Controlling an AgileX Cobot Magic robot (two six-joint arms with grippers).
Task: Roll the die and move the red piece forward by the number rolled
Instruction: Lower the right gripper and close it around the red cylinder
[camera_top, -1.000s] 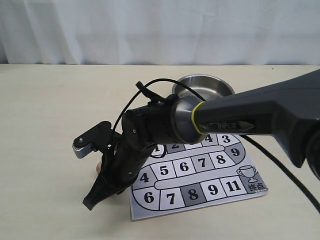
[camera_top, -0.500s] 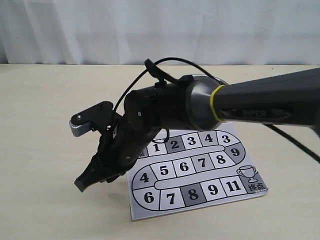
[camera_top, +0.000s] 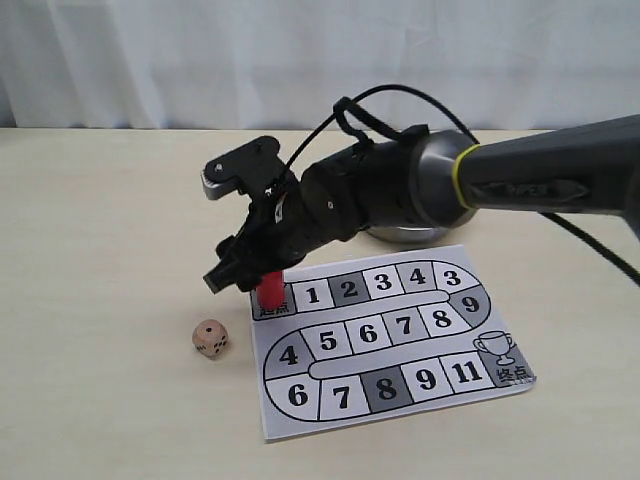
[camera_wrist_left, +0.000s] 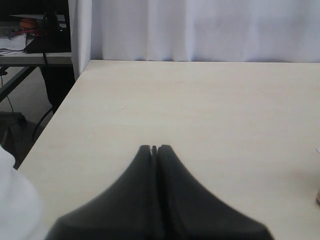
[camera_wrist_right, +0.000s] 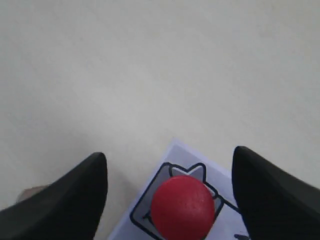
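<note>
The die lies on the table just left of the paper number board; its pips are too small to read. The red piece stands upright on the start square at the board's far-left corner, beside square 1. My right gripper hangs open just above it. In the right wrist view the red piece sits between the two black fingers of my right gripper, touching neither. My left gripper is shut on nothing over bare table, and the exterior view does not show it.
A steel bowl stands behind the board, mostly hidden by the right arm. The board's track runs from 1 to 11 and ends at a trophy. In the left wrist view the table's edge is close by.
The right arm has lifted off the table left of the board and swung back to the start square. The die now lies uncovered where the gripper was.
</note>
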